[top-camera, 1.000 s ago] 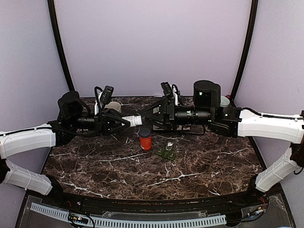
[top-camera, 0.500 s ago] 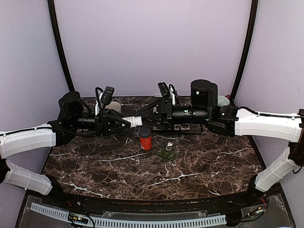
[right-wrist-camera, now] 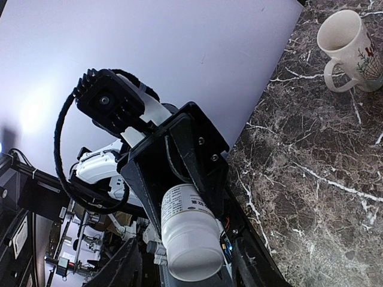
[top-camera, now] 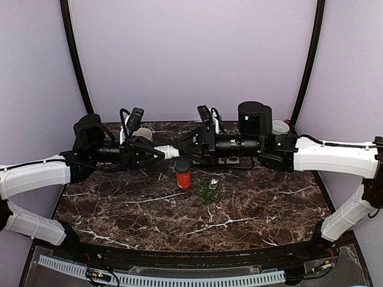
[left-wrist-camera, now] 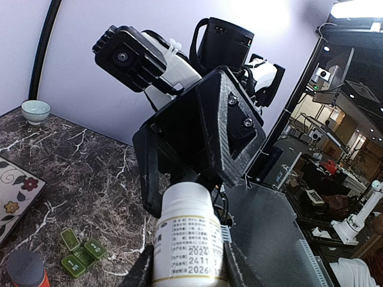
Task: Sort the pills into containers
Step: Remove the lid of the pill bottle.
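My left gripper (top-camera: 159, 152) is shut on a white pill bottle (top-camera: 169, 152) with a printed label (left-wrist-camera: 188, 239), holding it level above the table's back. My right gripper (top-camera: 181, 150) faces it and stands open, its fingers on either side of the bottle's white cap (right-wrist-camera: 192, 258) with a gap on each side. The containers (top-camera: 209, 193), a small dark green strip of joined boxes with lids open (left-wrist-camera: 82, 256), lie on the marble below and to the right. No loose pills show.
A red bottle with a dark cap (top-camera: 183, 174) stands just left of the containers. A beige mug (right-wrist-camera: 350, 45) sits at the back left behind my left arm. A pale bowl (left-wrist-camera: 35, 110) and a flowered mat (left-wrist-camera: 15, 191) are at the back right.
My right arm has slid left toward the bottle and its jaws have narrowed around the cap. The left arm and the bottle have held still.
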Robot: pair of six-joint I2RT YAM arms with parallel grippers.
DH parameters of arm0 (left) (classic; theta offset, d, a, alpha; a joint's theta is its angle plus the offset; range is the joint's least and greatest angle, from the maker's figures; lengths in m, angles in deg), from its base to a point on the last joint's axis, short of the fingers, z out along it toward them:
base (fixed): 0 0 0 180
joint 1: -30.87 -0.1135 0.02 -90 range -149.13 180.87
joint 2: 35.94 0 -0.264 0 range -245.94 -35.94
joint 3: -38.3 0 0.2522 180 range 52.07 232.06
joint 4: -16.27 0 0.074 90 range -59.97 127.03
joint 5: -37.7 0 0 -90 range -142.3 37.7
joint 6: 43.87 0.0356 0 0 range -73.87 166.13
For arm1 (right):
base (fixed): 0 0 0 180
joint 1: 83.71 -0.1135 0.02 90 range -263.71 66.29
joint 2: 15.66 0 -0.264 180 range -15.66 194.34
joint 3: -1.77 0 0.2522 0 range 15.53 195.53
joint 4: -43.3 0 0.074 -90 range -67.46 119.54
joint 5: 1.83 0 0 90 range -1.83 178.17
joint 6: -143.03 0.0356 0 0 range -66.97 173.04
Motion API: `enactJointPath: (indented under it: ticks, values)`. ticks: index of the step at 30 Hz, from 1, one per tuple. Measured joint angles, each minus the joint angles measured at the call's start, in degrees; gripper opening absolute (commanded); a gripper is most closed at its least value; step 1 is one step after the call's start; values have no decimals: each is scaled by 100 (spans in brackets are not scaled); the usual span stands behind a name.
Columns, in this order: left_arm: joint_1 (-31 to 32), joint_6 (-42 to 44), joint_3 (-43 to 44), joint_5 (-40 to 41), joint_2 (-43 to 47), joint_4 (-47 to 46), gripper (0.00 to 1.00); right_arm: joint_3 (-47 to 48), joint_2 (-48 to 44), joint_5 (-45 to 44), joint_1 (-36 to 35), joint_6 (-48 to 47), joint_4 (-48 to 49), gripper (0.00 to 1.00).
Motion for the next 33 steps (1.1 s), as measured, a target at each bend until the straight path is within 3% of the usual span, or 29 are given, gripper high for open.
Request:
enactJointPath:
  ticks: [12,21,26,33]
  values:
    - [0,0,11,0,-50,-2,0,0,105,101,-9,39,35,39]
    - [-9,-4,15,-22,-72,-33,0,9,136,111,-31,15,37,0]
    - [-11,-138,15,-57,-74,-120,0,50,136,131,-35,-417,0,0]
    - [-26,-815,50,-337,-192,-531,0,168,22,125,-92,-2299,-271,0]
